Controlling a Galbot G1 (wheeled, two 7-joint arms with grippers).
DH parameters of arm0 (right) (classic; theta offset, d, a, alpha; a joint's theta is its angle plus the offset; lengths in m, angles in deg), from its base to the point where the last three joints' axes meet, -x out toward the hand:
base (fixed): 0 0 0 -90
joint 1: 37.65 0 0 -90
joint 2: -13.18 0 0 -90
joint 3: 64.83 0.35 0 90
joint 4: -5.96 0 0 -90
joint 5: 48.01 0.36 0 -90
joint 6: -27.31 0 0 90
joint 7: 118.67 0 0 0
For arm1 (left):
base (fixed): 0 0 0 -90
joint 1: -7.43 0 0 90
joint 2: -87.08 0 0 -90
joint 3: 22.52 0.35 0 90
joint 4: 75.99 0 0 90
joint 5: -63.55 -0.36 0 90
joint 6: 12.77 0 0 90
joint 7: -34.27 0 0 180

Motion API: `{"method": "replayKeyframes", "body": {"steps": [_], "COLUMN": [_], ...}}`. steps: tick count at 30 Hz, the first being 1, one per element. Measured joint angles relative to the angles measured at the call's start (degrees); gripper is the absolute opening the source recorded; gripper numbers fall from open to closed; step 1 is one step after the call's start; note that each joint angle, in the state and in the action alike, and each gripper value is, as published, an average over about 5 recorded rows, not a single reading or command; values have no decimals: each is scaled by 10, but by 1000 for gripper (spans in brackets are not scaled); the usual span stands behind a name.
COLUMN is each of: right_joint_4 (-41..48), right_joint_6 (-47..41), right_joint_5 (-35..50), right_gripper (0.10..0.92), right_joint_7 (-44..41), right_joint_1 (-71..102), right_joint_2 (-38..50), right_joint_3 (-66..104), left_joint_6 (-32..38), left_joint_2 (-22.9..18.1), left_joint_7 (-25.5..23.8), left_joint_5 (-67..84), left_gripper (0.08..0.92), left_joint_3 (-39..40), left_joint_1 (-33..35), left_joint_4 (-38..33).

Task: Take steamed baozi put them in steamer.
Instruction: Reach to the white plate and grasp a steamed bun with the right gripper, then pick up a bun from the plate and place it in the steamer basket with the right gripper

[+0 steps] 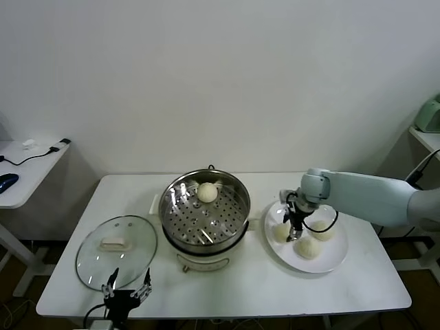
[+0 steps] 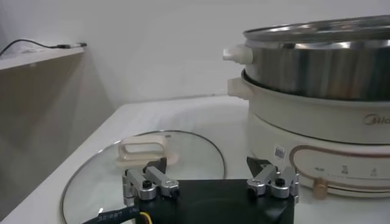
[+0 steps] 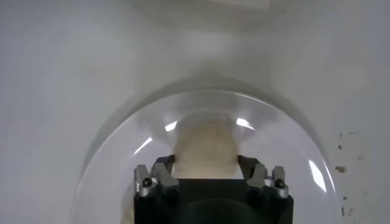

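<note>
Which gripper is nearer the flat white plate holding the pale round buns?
Right. The right gripper is down over the flat white plate, closing around one pale round bun. The left gripper hangs open at the table's near edge by the round glass lid, to the left of the steamer.

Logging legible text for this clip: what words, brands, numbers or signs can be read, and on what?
"Midea", cut off by the picture's edge: grey brand lettering on the steamer base, left wrist view.
Small sticker and button labels on that base: too small to read.
Glass lid, plate, baozi: no text.
</note>
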Motion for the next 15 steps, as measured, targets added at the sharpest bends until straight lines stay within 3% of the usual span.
{"method": "replayKeyframes", "body": {"steps": [15], "right_joint_4": [-38], "right_joint_6": [30], "right_joint_5": [69], "right_gripper": [551], "right_joint_7": [-68], "right_joint_1": [-217], "right_joint_2": [-3], "right_joint_3": [-79], "left_joint_6": [-1], "left_joint_2": [1], "left_joint_7": [1], "left_joint_5": [-2], "left_gripper": [823], "left_joint_3": [4], "left_joint_1": [8], "left_joint_4": [-21]}}
